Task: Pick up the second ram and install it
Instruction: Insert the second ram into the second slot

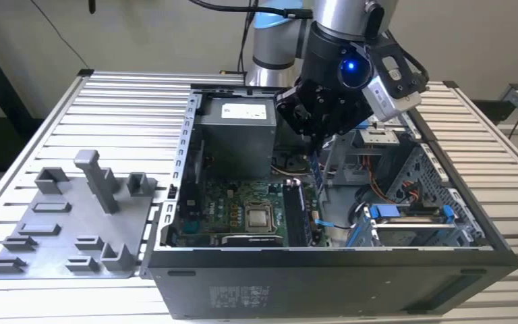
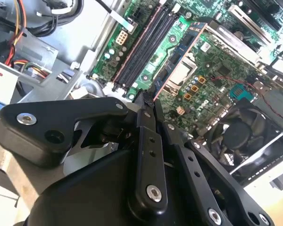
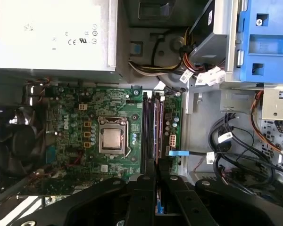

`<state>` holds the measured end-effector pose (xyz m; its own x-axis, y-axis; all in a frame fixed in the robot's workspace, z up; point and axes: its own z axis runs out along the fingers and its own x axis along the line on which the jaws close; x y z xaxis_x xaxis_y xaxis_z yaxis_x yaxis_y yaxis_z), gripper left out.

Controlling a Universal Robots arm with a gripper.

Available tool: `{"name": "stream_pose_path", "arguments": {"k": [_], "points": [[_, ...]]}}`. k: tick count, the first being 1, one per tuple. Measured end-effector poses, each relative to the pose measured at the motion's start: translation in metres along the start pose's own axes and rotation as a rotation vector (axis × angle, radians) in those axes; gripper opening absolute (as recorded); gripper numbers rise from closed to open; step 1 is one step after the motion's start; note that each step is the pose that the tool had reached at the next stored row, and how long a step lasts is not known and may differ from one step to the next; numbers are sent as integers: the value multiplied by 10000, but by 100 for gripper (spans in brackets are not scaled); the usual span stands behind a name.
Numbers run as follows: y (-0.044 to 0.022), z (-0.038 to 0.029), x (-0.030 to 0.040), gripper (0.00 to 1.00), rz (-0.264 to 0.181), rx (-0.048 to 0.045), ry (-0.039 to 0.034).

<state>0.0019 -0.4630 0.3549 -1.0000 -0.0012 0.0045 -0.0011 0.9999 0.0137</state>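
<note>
Slatted metal table (image 1: 124, 101). At the exterior view's left: grey fixture plate (image 1: 56, 233), just beside the open computer case (image 1: 331, 283). Mid-case: motherboard (image 1: 237, 206). Gripper (image 1: 315, 137) hangs over the memory slots (image 3: 148, 127), fingers pinched narrow on the second ram (image 1: 317, 162), which is held above the slots. Toward the exterior view's right: blue drive bracket (image 1: 407, 212).

You have the computer case (image 1: 331, 283) lying open on the table (image 1: 124, 94), with the fixture plate (image 1: 56, 250) beside it on the exterior view's left. Inside, the motherboard (image 1: 232, 202) lies on the case floor, the power supply (image 1: 237, 135) beyond it, the drive bays (image 1: 412, 223) on the exterior view's right. The gripper (image 1: 318, 137) hangs in the case above the memory slots (image 3: 148, 127), holding the memory stick (image 1: 317, 165).
</note>
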Motion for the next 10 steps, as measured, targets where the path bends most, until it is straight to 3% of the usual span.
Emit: {"name": "stream_pose_path", "arguments": {"k": [5, 8, 10], "points": [[14, 31, 0, 14, 108, 68, -145], [51, 49, 0, 14, 108, 293, -171], [64, 57, -1, 14, 106, 332, -171]]}}
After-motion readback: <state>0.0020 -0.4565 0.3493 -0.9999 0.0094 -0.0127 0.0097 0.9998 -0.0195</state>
